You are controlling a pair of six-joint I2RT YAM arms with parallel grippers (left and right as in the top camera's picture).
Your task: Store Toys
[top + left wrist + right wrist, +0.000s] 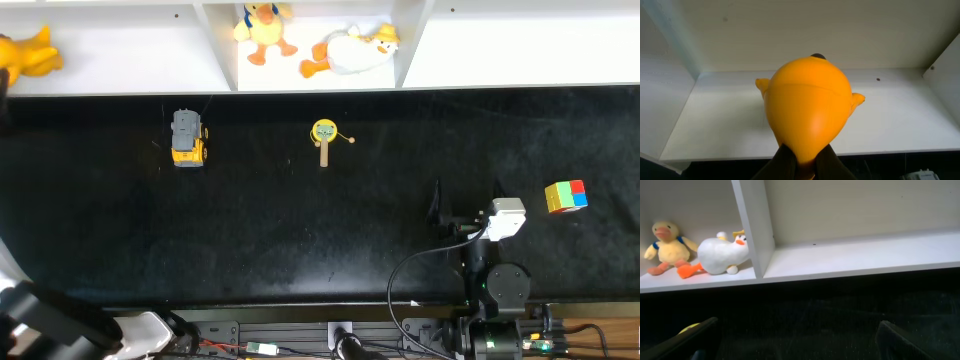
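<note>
Item 1. Right gripper: found above the black table, just ahead of the right arm's base. Its fingers are spread wide apart and nothing is held between them. In its wrist view it is pointed toward the shelf front.

Item 2. Multicoloured cube: set on the table just to the right of the right gripper, apart from it.

Item 3. Toy truck: yellow with a grey top, placed on the left half of the table, near the shelf front.

Item 4. Rattle drum: a yellow disc on a short wooden handle, laid flat near the table's middle, to the right of the truck and well apart from it.

Item 5. White shelf: set along the table's far edge and divided into compartments by upright panels.

Item 6. Orange duck: held at the left compartment. It is clamped at its lower end by the left gripper. Whether it rests on the compartment floor cannot be told.

Item 7. Yellow plush duck: stored in the middle compartment, at its left.

Item 8. White plush bird: laid in the same compartment, just to the right of the yellow plush duck, with orange feet and a yellow cap.
</note>
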